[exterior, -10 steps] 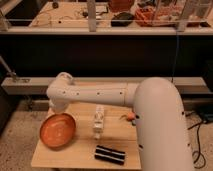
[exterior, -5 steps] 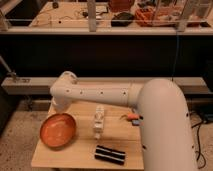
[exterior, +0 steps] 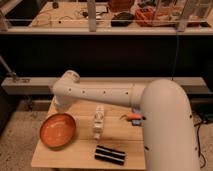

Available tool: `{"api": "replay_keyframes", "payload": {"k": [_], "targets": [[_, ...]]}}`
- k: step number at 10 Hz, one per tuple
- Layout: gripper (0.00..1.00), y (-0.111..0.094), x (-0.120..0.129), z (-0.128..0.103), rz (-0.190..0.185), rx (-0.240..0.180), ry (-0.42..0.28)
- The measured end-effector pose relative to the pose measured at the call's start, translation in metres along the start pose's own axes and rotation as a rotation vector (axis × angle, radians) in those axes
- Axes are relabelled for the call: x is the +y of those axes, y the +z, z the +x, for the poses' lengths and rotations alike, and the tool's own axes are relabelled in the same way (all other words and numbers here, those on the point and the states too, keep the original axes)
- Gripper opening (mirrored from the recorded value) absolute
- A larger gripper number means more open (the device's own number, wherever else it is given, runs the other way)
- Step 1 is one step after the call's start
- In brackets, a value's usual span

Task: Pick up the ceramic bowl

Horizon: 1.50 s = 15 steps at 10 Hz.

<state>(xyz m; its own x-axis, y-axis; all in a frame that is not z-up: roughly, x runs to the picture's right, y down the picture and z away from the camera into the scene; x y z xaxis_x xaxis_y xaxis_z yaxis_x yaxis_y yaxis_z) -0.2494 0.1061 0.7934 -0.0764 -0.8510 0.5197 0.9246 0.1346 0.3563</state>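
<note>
The ceramic bowl (exterior: pixel 58 131), wide, shallow and orange-red, rests on the left part of a small wooden table (exterior: pixel 80 150). My white arm reaches from the right foreground across the table to the left. It bends down at a rounded joint (exterior: pixel 67 82). My gripper (exterior: pixel 62 106) is at the arm's lower end, just above and behind the bowl's far rim. It is mostly hidden by the arm. The bowl sits flat on the table.
A white plastic bottle-like item (exterior: pixel 98 122) lies in the table's middle. A black striped packet (exterior: pixel 110 154) lies near the front edge. A small orange object (exterior: pixel 132 117) lies by my arm. A grey ledge (exterior: pixel 30 84) and a dark counter stand behind.
The arm's bent joint has shifted slightly to the right. The bowl and the other items have not moved.
</note>
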Motion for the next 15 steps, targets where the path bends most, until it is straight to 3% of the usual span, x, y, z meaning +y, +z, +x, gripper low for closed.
{"api": "replay_keyframes", "payload": {"k": [8, 10, 12, 15], "targets": [[0.02, -0.001, 0.020, -0.005, 0.026, -0.013, 0.017], [0.08, 0.001, 0.022, -0.006, 0.032, -0.019, 0.019], [0.02, 0.002, 0.027, -0.005, 0.038, -0.025, 0.023], [0.02, 0.007, 0.030, 0.003, 0.048, -0.029, 0.024]]}}
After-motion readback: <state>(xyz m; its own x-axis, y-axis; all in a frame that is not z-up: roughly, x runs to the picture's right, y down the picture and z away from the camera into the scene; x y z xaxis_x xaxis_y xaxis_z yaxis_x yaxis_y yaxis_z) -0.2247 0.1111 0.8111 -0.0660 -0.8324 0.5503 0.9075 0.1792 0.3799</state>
